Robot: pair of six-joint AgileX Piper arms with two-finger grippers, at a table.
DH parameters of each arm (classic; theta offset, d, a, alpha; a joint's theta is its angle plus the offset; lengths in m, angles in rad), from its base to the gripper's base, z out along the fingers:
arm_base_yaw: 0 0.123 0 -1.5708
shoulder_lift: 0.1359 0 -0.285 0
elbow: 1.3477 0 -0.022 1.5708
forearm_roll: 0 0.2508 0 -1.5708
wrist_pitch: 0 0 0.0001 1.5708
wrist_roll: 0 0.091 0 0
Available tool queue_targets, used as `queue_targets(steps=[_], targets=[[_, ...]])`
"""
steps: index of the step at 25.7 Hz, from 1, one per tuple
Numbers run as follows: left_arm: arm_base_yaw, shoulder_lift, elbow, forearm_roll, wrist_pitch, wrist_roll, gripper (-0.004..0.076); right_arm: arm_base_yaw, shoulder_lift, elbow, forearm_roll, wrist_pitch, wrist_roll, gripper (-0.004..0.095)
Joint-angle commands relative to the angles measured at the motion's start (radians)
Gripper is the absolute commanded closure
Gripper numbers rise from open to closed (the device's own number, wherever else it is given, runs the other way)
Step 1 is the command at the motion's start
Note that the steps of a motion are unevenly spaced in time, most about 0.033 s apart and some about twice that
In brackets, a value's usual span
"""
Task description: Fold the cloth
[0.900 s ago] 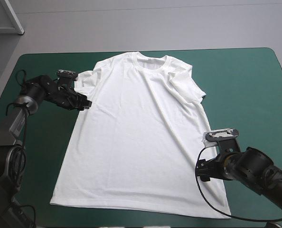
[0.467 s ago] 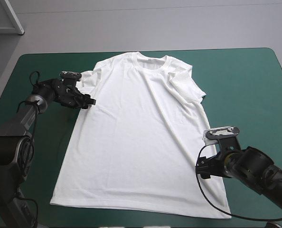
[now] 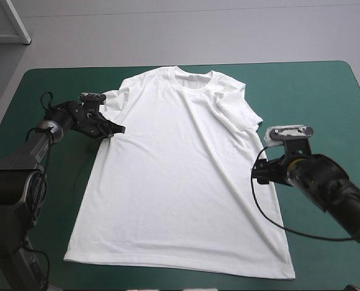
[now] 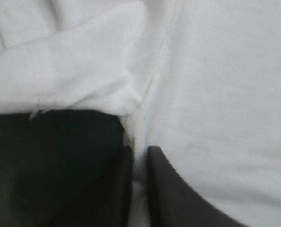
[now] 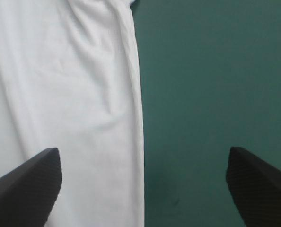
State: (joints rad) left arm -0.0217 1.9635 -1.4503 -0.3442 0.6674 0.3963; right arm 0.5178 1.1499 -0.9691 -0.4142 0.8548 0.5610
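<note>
The white T-shirt (image 3: pixel 180 170) lies spread flat on the teal-green cover (image 3: pixel 313 97), collar toward the far edge. My left gripper (image 3: pixel 118 130) sits at the shirt's left side just below the sleeve. In the left wrist view its black fingers (image 4: pixel 169 189) are all but shut, with the T-shirt's (image 4: pixel 216 85) edge pinched between them at the armpit seam. My right gripper (image 3: pixel 260 174) hovers at the shirt's right side edge, about halfway down. In the right wrist view it (image 5: pixel 141 151) stands wide open, and the T-shirt's (image 5: pixel 65 85) side hem runs between the fingers.
Bare teal-green cover (image 5: pixel 211 71) lies to the right of the shirt and along the table's left side (image 3: pixel 53 182). The shirt's right sleeve (image 3: pixel 237 112) is folded over with creases. The bottom hem (image 3: pixel 180 264) lies near the front edge.
My left gripper slid right onto the shirt's edge under the sleeve and closed on it. My right gripper moved toward the far edge along the shirt's right side, staying open.
</note>
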Motion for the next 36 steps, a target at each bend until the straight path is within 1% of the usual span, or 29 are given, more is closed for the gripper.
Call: queue_targets(steps=[1, 5, 11, 15, 17, 18, 20, 24, 26, 27, 28, 29, 30, 31, 34, 36], targets=[[-0.005, -0.033, -0.018, -0.026, 0.045, -0.006, 0.0734, -0.095, 0.084, -0.120, 0.067, -0.093, -0.137, 0.0017], [-0.005, -0.033, -0.018, -0.026, 0.063, -0.006, 0.0734, -0.171, 0.226, -0.213, 0.156, -0.150, -0.239, 0.0018], [-0.005, -0.033, -0.018, -0.026, 0.088, -0.006, 0.0734, -0.243, 0.436, -0.340, 0.281, -0.160, -0.374, 0.0035], [-0.005, -0.033, -0.018, -0.026, 0.094, -0.006, 0.0734, -0.271, 0.558, -0.420, 0.332, -0.161, -0.412, 0.0035], [-0.005, -0.033, -0.018, -0.026, 0.097, -0.006, 0.0734, -0.285, 0.603, -0.458, 0.379, -0.153, -0.443, 0.0035], [-0.005, -0.035, -0.018, -0.026, 0.097, -0.006, 0.0734, -0.292, 0.646, -0.493, 0.432, -0.139, -0.486, 0.0035], [-0.005, -0.035, -0.018, -0.026, 0.095, -0.006, 0.0734, -0.295, 0.679, -0.513, 0.468, -0.132, -0.501, 0.0036], [-0.005, -0.035, -0.018, -0.027, 0.091, -0.006, 0.0734, -0.295, 0.725, -0.518, 0.507, -0.132, -0.522, 0.0086], [-0.005, -0.035, -0.018, -0.027, 0.091, -0.008, 0.0734, -0.295, 0.743, -0.517, 0.530, -0.133, -0.522, 0.0190], [-0.005, -0.035, -0.018, -0.029, 0.093, -0.015, 0.0734, -0.295, 0.751, -0.517, 0.544, -0.136, -0.522, 0.0319], [-0.005, -0.035, -0.018, -0.029, 0.095, -0.017, 0.0734, -0.295, 0.755, -0.517, 0.544, -0.136, -0.522, 0.0405], [-0.005, -0.035, -0.018, -0.029, 0.098, -0.027, 0.0734, -0.295, 0.758, -0.510, 0.546, -0.141, -0.522, 0.0595], [-0.005, -0.038, -0.018, -0.029, 0.098, -0.034, 0.0734, -0.295, 0.756, -0.508, 0.546, -0.147, -0.522, 0.0711], [-0.005, -0.048, -0.018, -0.029, 0.096, -0.041, 0.0734, -0.295, 0.748, -0.513, 0.546, -0.151, -0.522, 0.0910], [-0.005, -0.093, -0.018, -0.025, 0.068, -0.056, 0.0734, -0.297, 0.711, -0.545, 0.544, -0.149, -0.522, 0.0922], [-0.003, -0.157, -0.028, -0.025, 0.044, -0.061, 0.0734, -0.297, 0.647, -0.583, 0.542, -0.142, -0.526, 0.0926]])
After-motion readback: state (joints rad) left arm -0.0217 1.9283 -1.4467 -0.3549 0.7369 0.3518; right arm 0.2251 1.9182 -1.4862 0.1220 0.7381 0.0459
